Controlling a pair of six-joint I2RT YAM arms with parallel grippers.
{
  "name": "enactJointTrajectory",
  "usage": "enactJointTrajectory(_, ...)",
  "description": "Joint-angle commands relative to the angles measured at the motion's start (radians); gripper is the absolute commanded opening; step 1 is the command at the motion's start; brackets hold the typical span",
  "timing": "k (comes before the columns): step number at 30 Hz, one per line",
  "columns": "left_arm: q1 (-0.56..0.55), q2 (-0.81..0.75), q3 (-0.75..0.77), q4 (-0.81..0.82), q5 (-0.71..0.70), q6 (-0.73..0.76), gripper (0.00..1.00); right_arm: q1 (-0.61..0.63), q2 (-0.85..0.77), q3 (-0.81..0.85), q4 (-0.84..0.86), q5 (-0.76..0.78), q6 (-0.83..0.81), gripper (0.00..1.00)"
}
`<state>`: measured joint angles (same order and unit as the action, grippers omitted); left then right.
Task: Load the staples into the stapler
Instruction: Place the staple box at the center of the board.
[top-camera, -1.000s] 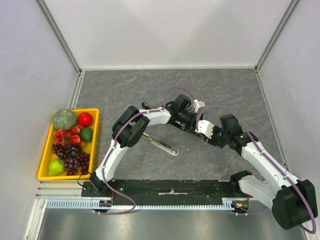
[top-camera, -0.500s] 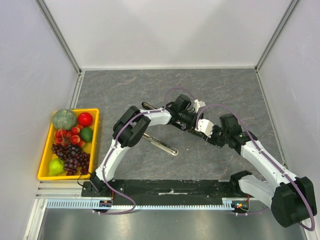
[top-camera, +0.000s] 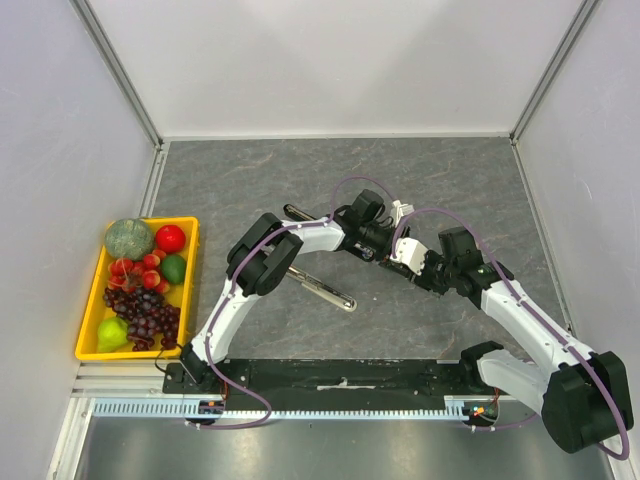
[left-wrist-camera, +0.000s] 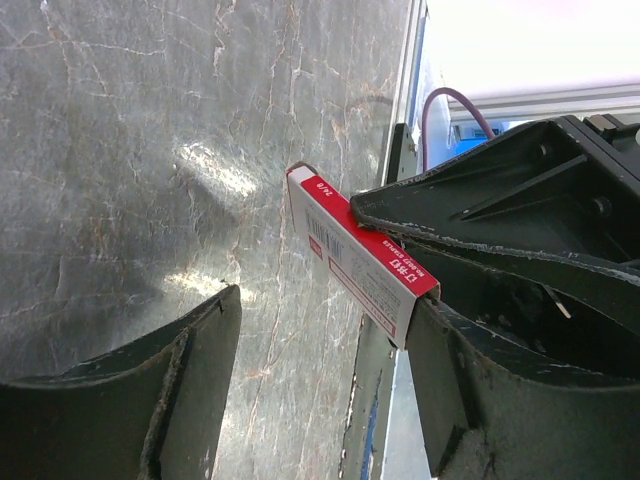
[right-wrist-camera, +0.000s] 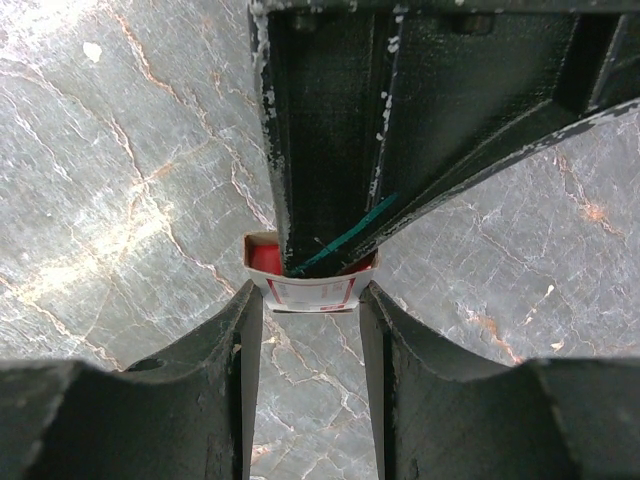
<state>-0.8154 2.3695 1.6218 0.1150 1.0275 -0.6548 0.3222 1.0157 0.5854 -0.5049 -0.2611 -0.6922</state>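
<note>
Pinching the box (left-wrist-camera: 362, 262), the right gripper (right-wrist-camera: 311, 292) is clamped; the left gripper (left-wrist-camera: 325, 308) gapes against it. A hard nudge could twist it loose.

Left arm (top-camera: 225, 310) and right arm (top-camera: 520, 310) bend inward, wrists meeting nose to nose. Left gripper (left-wrist-camera: 325, 305) jaws wide apart; right gripper (right-wrist-camera: 310, 292) jaws pinch the staples box (left-wrist-camera: 365, 265).

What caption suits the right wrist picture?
Jaws of the right gripper pinch a small red-and-white staple box, the left arm's black finger against it.
</note>
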Motion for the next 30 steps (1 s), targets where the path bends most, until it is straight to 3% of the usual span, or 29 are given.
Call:
enactJointTrajectory(1, -0.073, 0.013, -0.023, 0.014, 0.036, -0.006, 0.71, 0.009, -0.014, 0.051, 0.221, -0.066, 0.007, 0.41)
enactJointTrajectory(8, -0.071, 0.005, -0.037, -0.026, 0.017, 0.038, 0.68, 0.008, -0.016, 0.036, 0.215, -0.046, -0.004, 0.41)
enactJointTrajectory(16, -0.073, 0.013, -0.037, -0.049, 0.003, 0.049, 0.53, 0.0, -0.026, 0.03, 0.2, -0.038, -0.016, 0.41)
enactJointTrajectory(30, -0.079, 0.028, -0.033, -0.089, -0.014, 0.076, 0.49, -0.002, -0.02, 0.037, 0.2, -0.044, -0.013, 0.41)
